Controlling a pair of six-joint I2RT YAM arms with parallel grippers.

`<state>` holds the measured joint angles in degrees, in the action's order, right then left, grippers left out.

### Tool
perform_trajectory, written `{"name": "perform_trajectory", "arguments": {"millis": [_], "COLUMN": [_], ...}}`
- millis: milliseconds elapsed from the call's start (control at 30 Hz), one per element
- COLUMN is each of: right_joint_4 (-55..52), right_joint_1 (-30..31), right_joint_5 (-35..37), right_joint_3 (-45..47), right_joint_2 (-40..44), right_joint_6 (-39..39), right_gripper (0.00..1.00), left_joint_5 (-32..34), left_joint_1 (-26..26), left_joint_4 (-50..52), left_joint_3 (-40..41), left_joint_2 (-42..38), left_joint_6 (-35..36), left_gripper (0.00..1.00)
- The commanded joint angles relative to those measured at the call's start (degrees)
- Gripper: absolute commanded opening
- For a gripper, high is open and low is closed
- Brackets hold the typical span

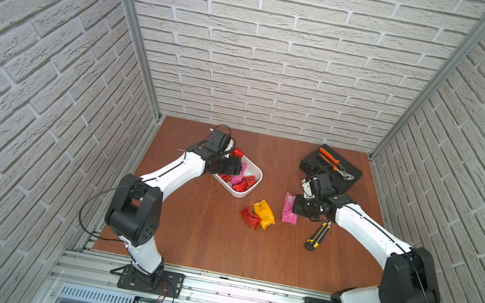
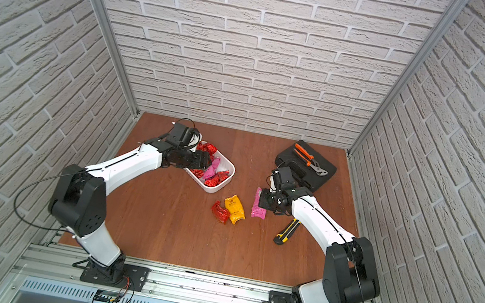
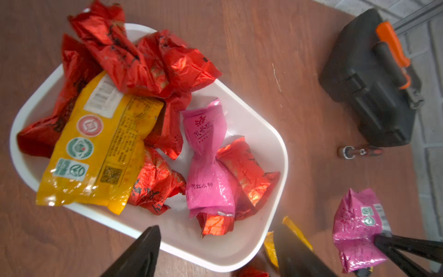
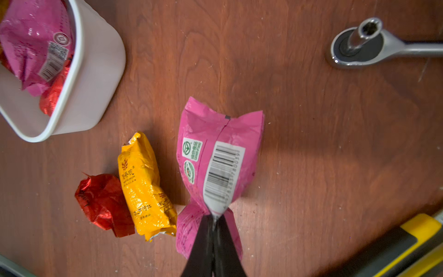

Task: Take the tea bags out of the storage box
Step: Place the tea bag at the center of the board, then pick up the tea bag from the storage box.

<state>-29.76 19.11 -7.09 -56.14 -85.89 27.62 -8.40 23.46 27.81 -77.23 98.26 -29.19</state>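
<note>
Counter stock as I see it from my station:

- Storage box [image 1: 238, 195]: white tub, far left part of the counter [image 1: 202, 236].
- Tea bags in the box [image 3: 167, 62]: a heap of red ones, some spilling over the rim, plus one yellow [image 3: 100, 148] and one pink [image 3: 206, 167].
- Tea bags out of the box, mid-counter: one red [image 4: 103, 203] and one yellow [image 4: 143, 187] touching side by side. A pink one [image 4: 215, 156] is held up beside the yellow.
- Left fingers [image 3: 141, 249]: spread apart and holding nothing, straddling the near rim of the box.
- Right fingers [image 4: 203, 239]: clenched on the crimped waist of the loose pink bag. It is off the wood.
- Utility knife [image 1: 317, 236]: yellow and black, near my right arm.
- Tool case [image 1: 312, 166]: black, far right, with orange-handled pliers [image 1: 330, 160] on top.
- Ratchet wrench [image 4: 383, 48]: on the counter, well apart from the bags.
</note>
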Motion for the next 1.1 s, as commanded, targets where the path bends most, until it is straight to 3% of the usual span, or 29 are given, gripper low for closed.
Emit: {"name": "perform_trajectory", "arguments": {"millis": [0, 200, 300, 600, 700, 800, 867, 900, 1067], "right_joint_4": [2.61, 1.81, 1.35, 4.33, 4.94, 4.80, 4.39, 4.40, 4.50], "right_joint_1": [-0.30, -0.45, -0.65, -0.83, -0.82, -0.83, -0.83, -0.83, -0.83], "right_joint_5": [0.59, 2.61, 3.82, 2.66, 1.82, 1.73, 1.71, 1.63, 1.67], "right_joint_3": [0.68, 0.76, 0.94, 1.03, 0.68, 0.03, -0.37, -0.37, 0.49], "right_joint_2": [-1.58, 0.87, 3.90, 12.50, 13.41, 13.87, 14.09, 14.30, 15.17], "right_joint_6": [-0.04, 0.39, 0.11, -1.24, -1.39, -1.53, -1.61, -1.61, -1.43], "right_gripper": [0.07, 0.38, 0.47, 0.50, 0.49, 0.49, 0.49, 0.49, 0.49], "left_joint_5": [6.64, 12.65, 12.63, 9.36, 8.46, 7.99, 7.88, 7.79, 7.88], "left_joint_1": [1.81, 3.24, 3.61, 3.96, 3.94, 3.96, 4.00, 4.00, 4.00], "left_joint_4": [7.73, 13.80, 13.72, 11.66, 10.95, 10.30, 10.17, 9.88, 7.45], "left_joint_3": [-4.74, -13.10, -14.94, -17.82, -18.11, -18.21, -18.47, -18.36, -17.89], "left_joint_2": [3.83, 11.43, 13.86, 17.03, 17.71, 18.12, 18.20, 17.94, 17.21], "left_joint_6": [3.87, 4.40, 4.66, 4.93, 4.84, 4.50, 4.02, 3.76, 0.98], "left_gripper": [0.78, 0.69, 0.64, 0.37, 0.32, 0.34, 0.53, 0.57, 0.66]}}
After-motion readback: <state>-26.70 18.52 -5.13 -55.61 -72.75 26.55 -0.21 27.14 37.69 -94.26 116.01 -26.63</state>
